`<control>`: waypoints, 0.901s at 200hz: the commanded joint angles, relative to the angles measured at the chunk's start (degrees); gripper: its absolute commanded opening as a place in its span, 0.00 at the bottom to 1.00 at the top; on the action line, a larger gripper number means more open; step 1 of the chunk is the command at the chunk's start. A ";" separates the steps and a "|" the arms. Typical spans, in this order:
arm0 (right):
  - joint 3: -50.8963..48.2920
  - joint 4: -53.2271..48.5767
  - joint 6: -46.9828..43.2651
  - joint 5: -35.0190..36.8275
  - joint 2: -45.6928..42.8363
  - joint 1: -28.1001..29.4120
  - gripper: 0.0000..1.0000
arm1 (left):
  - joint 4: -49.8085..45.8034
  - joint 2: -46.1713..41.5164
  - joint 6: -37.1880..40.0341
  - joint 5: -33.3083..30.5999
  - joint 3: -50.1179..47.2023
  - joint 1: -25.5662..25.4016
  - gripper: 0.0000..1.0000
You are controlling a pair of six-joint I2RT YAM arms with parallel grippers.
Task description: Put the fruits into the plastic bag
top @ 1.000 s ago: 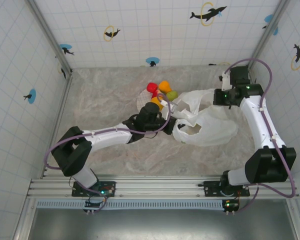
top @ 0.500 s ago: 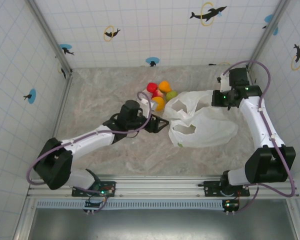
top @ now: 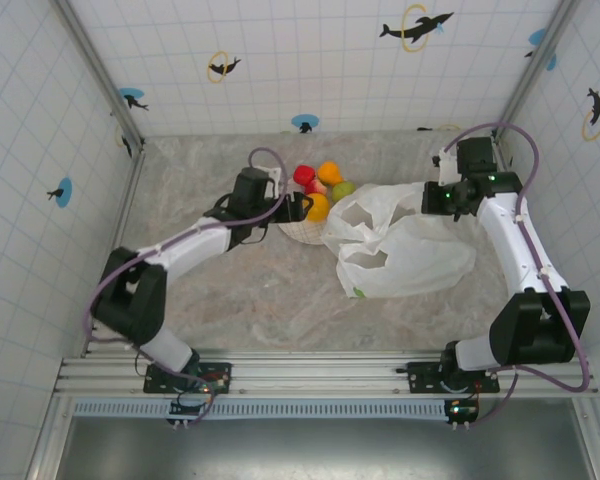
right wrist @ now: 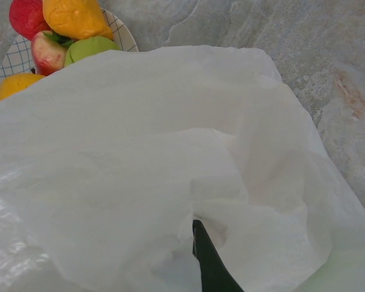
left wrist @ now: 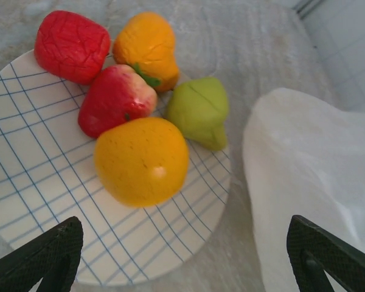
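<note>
My left tool (left wrist: 182, 258), back from the crinkly translucent white plastic bag (top: 405, 250), now spreads wide over five glossy toy fruits (left wrist: 141, 161) on the gridded plate (left wrist: 24, 182); my right tool (top: 432, 197) pinches the bag, so another pick comes next

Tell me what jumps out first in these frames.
The bright toy fruits, red, orange and green, sit heaped on a blue-gridded white plate in the middle of the scene. Right beside them sprawls the crinkly white plastic bag, its far edge pinched in the shut right tool. The left tool hangs wide open over the plate.
</note>
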 commanded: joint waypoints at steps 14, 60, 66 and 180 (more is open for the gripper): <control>-0.76 1.51 -0.28 -1.40 0.88 -0.50 0.00 | -4.55 9.67 -1.25 -1.48 7.49 0.20 0.92; -1.10 1.55 -0.42 -1.50 0.88 -0.58 0.00 | -2.45 17.79 -2.11 1.06 13.46 0.21 0.98; -1.26 1.61 -0.38 -1.55 0.87 -0.58 0.00 | -2.62 18.67 -2.14 1.19 14.13 0.20 0.97; -2.77 2.10 -0.37 -1.77 0.35 -0.74 0.00 | -1.85 26.76 -4.69 4.70 19.89 0.20 0.90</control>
